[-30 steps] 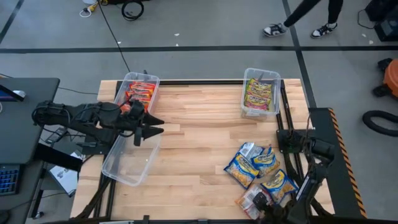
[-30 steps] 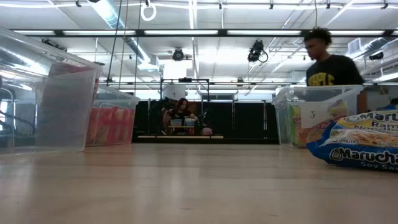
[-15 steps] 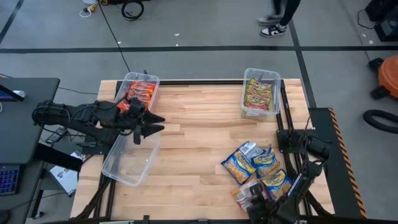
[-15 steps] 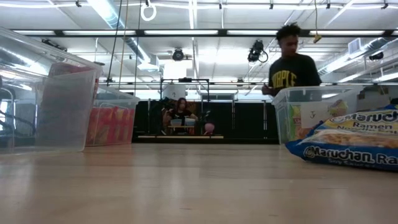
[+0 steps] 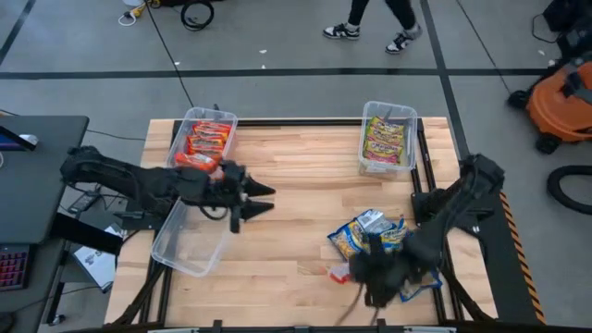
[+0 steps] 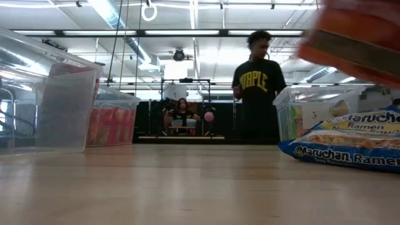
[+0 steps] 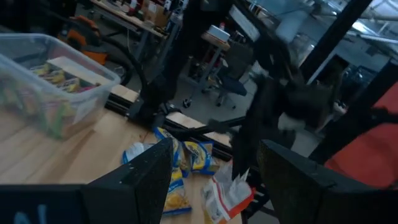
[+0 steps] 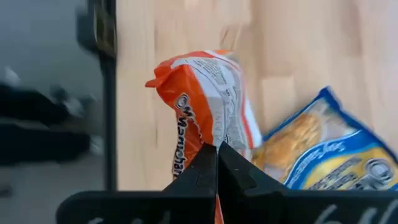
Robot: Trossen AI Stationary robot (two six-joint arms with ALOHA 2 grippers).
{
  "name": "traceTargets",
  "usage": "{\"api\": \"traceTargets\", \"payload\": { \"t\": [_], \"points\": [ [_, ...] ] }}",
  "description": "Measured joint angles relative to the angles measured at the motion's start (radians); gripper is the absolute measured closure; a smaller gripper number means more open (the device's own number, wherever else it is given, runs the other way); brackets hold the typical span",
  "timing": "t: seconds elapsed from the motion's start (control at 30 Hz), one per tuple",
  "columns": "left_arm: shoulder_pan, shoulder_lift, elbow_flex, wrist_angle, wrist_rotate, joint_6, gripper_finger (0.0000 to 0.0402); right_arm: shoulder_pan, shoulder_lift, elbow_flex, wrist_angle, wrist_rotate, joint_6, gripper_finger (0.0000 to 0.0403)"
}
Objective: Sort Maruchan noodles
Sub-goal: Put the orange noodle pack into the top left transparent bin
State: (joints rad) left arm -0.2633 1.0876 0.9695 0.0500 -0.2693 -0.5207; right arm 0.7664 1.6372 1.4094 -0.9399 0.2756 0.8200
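Note:
My right gripper [image 5: 363, 274] hangs over the table's near right part, shut on an orange-red Maruchan noodle packet [image 8: 202, 112]. The same orange-red packet [image 6: 356, 34] shows blurred high in the low view. Several blue-and-yellow packets [image 5: 379, 237] lie flat on the wood beside it. My left gripper [image 5: 263, 198] reaches level over the table's left half, open, with nothing between its fingers [image 7: 149, 171]. One far-left bin [image 5: 205, 139] holds orange-red packets. The far-right bin [image 5: 388, 137] holds green-yellow and pink ones. My right gripper pinches the orange-red packet by one end [image 8: 210, 142] between its two shut fingers, which slant down at it from above. The packet sticks out past the fingertips, lifted clear of the table.
A clear bin with nothing in it [image 5: 190, 240] stands at the near left, under my left arm. A blue-and-yellow packet [image 6: 350, 147] lies close to the low camera. A person [image 6: 256, 87] walks behind the table. Bare wood [image 5: 296, 185] lies between the arms.
My right gripper has shut on the orange-red packet at the near right corner, then risen and swung toward the table's left while rolling, lifting the packet clear. My left gripper has reached farther toward the table's right. The person has walked leftward behind the table.

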Motion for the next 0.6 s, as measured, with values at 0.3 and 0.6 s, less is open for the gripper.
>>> {"api": "traceTargets", "payload": {
  "t": [0.3,0.6],
  "points": [
    [-0.024,0.18,0.0,0.098,-0.034,-0.007,0.0149,-0.174,-0.152,0.0,0.046,-0.113,-0.057,0.0401],
    [-0.086,0.341,0.18,-0.001,-0.033,0.165,0.0095,-0.295,-0.149,-0.01,0.034,-0.136,-0.056,0.04]
  ]
}}
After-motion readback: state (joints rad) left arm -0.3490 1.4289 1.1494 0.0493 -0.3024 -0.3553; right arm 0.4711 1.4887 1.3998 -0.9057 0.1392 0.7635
